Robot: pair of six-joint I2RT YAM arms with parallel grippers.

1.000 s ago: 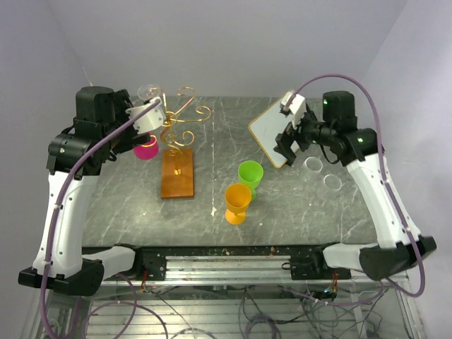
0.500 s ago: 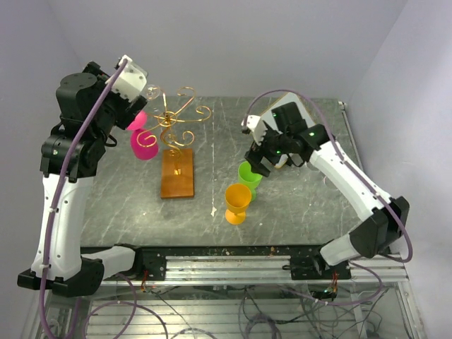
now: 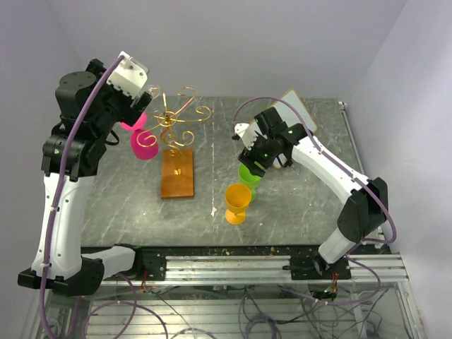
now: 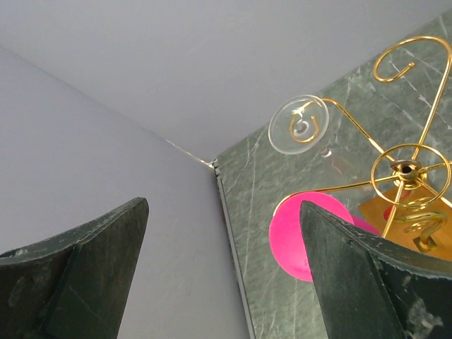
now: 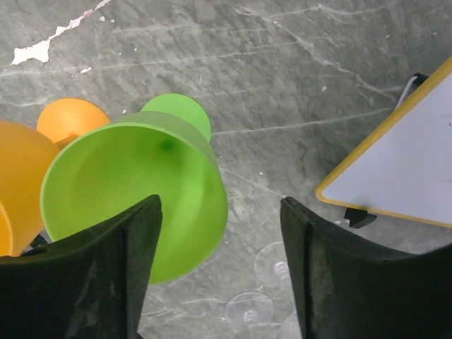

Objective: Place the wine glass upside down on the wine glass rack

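Clear wine glass (image 4: 299, 125) already hung foot-up on a far-left hook of gold wine glass rack (image 4: 403, 168), bowel hard to make out through the plastic. Pink wine glass (image 3: 145, 145) just near of it, apparently hanging upside down from the next hook; contact with the hook not clear enough to confirm. Left gripper (image 4: 224, 212) raised at far left beside the rack, fingers spread wide, holding nothing, apart from both glasses. Wooden base (image 3: 176, 175) of the rack flat on marble table (image 3: 127, 198). Orange wine glass (image 3: 237, 198) upright near centre, untouched. Green wine glass (image 5: 134, 191) upright just behind and slightly to the right of it. Right gripper (image 5: 219, 205) directly over the green rim, fingers apart with the rim's right side between them, no pinch yet. More clear glasses (image 5: 247, 308) on the table further right, count uncertain, next to yellow-framed whiteboard (image 5: 402, 155). Judged progress: one hung for sure, likely two; green probably next, then inverting and hooking; orange and remaining clear ones left.
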